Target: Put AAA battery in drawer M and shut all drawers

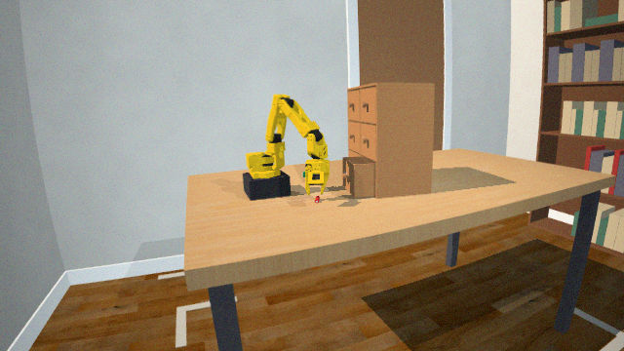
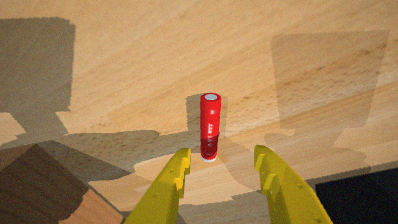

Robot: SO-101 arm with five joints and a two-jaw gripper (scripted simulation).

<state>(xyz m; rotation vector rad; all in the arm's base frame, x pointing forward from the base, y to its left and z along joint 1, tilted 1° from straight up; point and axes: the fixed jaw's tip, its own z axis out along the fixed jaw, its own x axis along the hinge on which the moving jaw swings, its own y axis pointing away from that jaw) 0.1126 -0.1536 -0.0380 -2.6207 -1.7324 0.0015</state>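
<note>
A: Surface and room?

B: Item one, light wood table (image 1: 302, 234) on dark legs. Wood-plank floor, pale grey walls, brown door behind, bookshelf (image 1: 550, 88) far off to the gripper's side.

A: Fixtures on the table?

B: Yellow arm (image 1: 292, 117) on a black base (image 1: 253, 190). Chest (image 1: 405, 136) beside the gripper; its bottom drawer (image 1: 360, 176) is pulled out toward the gripper, the upper drawers are shut.

A: The gripper?

B: Gripper (image 2: 220, 162) points down just over the table, jaws parted wide, nothing between them.

A: The battery?

B: Red battery (image 2: 210, 126) lies on the table just ahead of the fingertips, in line with the gap, touching neither jaw.

A: What differs between views?

B: The exterior view shows the battery (image 1: 317, 199) only as a red speck below the gripper. The wrist view shows its white end caps and a drawer corner (image 2: 45, 190) to one side.

A: Any writing?

B: Pale lettering along the battery, possibly "AAA", too small to be sure. Drawer marks cannot be read.
</note>
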